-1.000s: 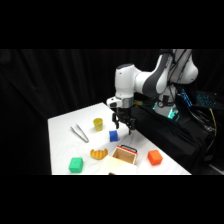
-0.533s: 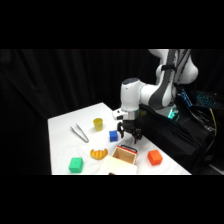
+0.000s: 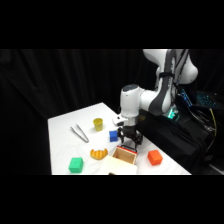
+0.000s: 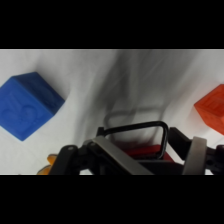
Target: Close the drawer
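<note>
- Reaching over the white worktop (image 3: 65, 130), the arm holds its hand (image 3: 129, 141) right at the drawer (image 3: 124, 155) front, near the right edge.
- Drawer stands open, tan inside showing; closing step looks barely started.
- Black loop handle (image 4: 142, 132) sits between the fingers (image 4: 196, 152) in the wrist view.
- Can't tell whether the hand is clamped or just straddling the handle.
- Next move probably calls for a straight push into the cabinet, clear of blue block (image 3: 114, 135) and orange-red block (image 3: 155, 157).
</note>
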